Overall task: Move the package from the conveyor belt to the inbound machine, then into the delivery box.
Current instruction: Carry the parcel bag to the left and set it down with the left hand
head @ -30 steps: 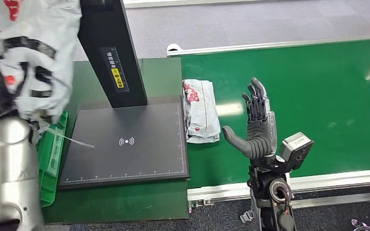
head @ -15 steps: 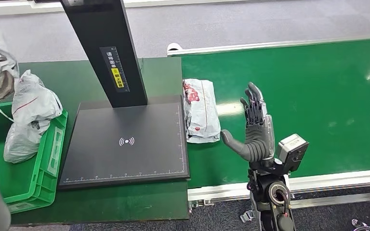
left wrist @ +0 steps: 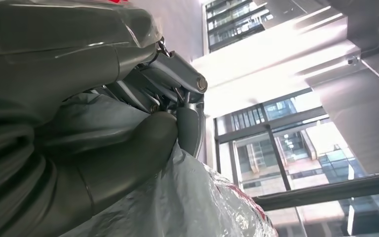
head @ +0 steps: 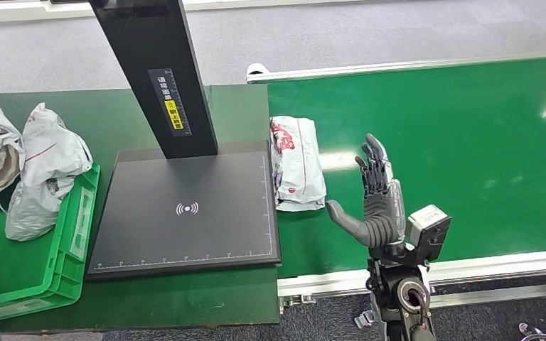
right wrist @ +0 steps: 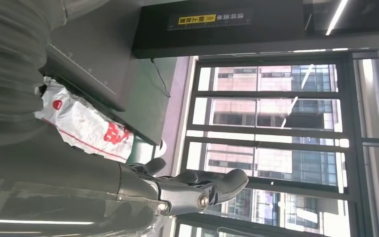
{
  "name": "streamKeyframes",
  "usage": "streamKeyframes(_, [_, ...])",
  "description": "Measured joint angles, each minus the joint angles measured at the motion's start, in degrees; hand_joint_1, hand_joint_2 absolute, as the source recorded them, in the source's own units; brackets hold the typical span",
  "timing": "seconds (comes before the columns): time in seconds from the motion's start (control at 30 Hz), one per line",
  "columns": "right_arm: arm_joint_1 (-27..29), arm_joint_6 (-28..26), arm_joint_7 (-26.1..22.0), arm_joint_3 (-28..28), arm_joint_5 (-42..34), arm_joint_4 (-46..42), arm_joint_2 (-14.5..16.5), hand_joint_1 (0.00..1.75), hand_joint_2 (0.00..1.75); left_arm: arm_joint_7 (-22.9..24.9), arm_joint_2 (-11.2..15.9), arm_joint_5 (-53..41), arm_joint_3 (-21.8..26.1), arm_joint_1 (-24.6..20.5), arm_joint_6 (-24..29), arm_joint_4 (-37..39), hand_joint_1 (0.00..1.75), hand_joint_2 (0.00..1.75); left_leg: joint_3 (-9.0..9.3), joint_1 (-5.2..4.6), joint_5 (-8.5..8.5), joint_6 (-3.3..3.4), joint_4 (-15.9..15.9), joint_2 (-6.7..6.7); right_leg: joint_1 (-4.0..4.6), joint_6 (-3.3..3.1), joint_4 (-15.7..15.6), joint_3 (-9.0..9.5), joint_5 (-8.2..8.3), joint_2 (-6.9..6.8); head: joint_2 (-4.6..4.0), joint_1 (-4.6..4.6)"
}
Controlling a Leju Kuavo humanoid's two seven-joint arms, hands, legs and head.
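Inside green crate point(head: 71, 238), grey bag point(head: 43, 170).

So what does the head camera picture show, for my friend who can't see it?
The robot's right hand hovers open beside a grey package lying on the green conveyor belt. Left of it is a black scanner pad, then a green box holding another package.

A grey floor point(head: 370, 32) fills the upper part of the head view, crossed by a pale strip along the top edge. In the right wrist view, tall dark-framed windows point(right wrist: 276, 128) take up the centre and right, showing daylit buildings outside. A bright ceiling light strip point(right wrist: 343, 15) sits at the upper right of that frame.
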Motion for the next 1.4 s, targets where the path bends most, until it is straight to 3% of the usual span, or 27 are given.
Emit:
streamKeyframes(0.07, [0.36,-0.29,-0.02,-0.04,0.0,-0.09,-0.18,0.0,1.75,-0.19,-0.61,1.5,0.65,2.36,-0.65,-2.67,1.75,1.75,0.0,0.0,-0.01,-0.01,0.0,0.02,0.0,0.0,0.0,-0.03,0.0,0.02,0.0,0.0])
streamKeyframes(0.1, [0.48,-0.38,-0.02,-0.05,0.0,-0.12,-0.28,0.0,1.75,-0.07,-0.98,2.14,0.99,3.58,-0.96,-4.19,1.55,1.75,0.0,0.0,-0.01,-0.01,0.0,0.02,0.0,0.0,0.0,-0.04,0.0,0.02,0.0,-0.01])
streamKeyframes(0.2, [0.63,-0.74,-0.04,-0.04,-0.05,-0.13,-0.54,0.0,1.75,0.34,-2.06,4.11,2.1,6.68,-2.51,-8.53,0.25,1.75,0.0,0.01,-0.01,-0.01,0.0,0.01,0.01,0.0,0.0,-0.05,0.0,0.01,0.0,0.0])
streamKeyframes(0.23, [0.69,-0.84,-0.05,-0.04,-0.08,-0.14,-0.61,0.0,1.75,0.28,-2.41,4.88,2.49,7.52,-3.21,-9.88,0.01,1.75,0.0,0.01,-0.01,-0.01,0.0,0.01,0.01,0.0,0.0,-0.05,0.0,0.01,0.0,0.0])
streamKeyframes(0.43, [1.4,-1.13,-0.1,-0.06,-0.11,-0.83,-0.9,0.0,1.75,-1.23,-5.78,9.25,3.8,11.85,-6.74,-19.84,0.0,1.75,-0.01,0.0,-0.01,-0.01,0.0,0.01,0.0,0.0,-0.01,-0.03,0.0,0.01,0.0,0.01])
streamKeyframes(0.6, [1.57,-1.15,-0.11,0.05,-0.44,-1.08,-0.97,0.0,1.75,-1.98,-9.86,11.7,3.2,15.64,-5.75,-32.04,0.0,1.75,-0.01,-0.01,-0.02,0.0,0.01,-0.01,-0.01,0.01,-0.02,-0.03,0.0,0.0,0.0,0.0])
streamKeyframes(0.73, [1.58,-1.33,-0.1,0.18,-0.96,-1.08,-1.1,0.0,1.75,-1.9,-11.61,14.92,1.94,17.45,-5.61,-38.34,0.0,1.75,-0.02,0.0,-0.02,0.0,0.01,-0.03,0.0,0.0,-0.02,-0.03,0.0,-0.01,0.0,0.0])
streamKeyframes(1.4, [2.61,-1.25,0.47,0.15,-1.78,-1.02,-1.8,0.0,1.75,-4.14,-15.21,22.28,-4.12,22.97,-11.83,-49.18,0.0,1.75,-0.02,0.0,-0.03,0.0,0.0,-0.05,0.0,0.0,-0.02,-0.03,0.0,-0.01,0.0,-0.01])
